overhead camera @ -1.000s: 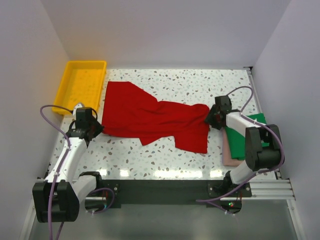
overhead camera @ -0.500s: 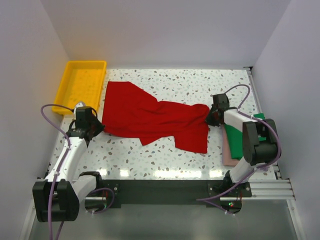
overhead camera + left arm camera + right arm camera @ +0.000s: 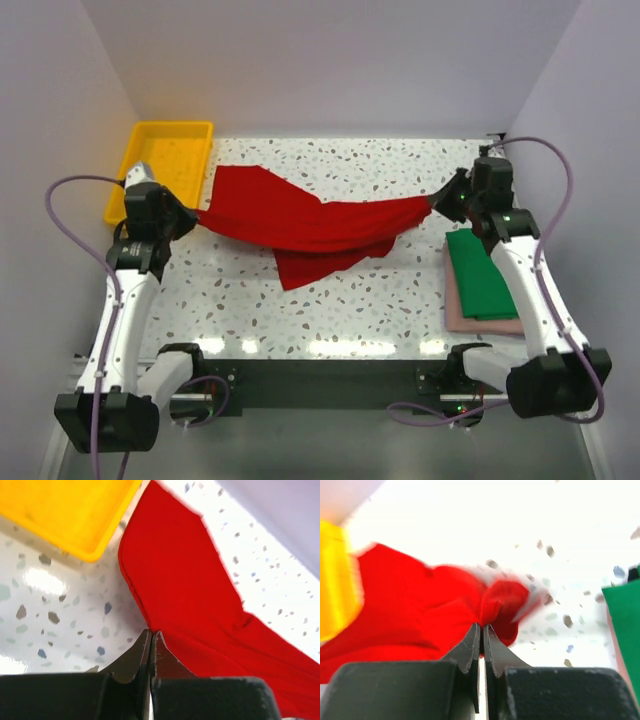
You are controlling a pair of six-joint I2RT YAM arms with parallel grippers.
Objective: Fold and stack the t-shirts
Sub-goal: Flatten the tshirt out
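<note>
Red t-shirt [image 3: 300, 222] hangs stretched just right of the yellow tray [image 3: 160, 165], its lower flap on the table [image 3: 400, 300]. You have the folded green shirt [image 3: 485, 272] far right of the tray. Your left gripper [image 3: 151, 639] and right gripper [image 3: 481, 632] each clamp one end, fingers together.

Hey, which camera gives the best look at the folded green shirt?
The top external view: most of the green shirt shows there, folded flat on a pink garment on the right. The right wrist view catches only a green strip at its right edge. The left wrist view does not show it.
</note>
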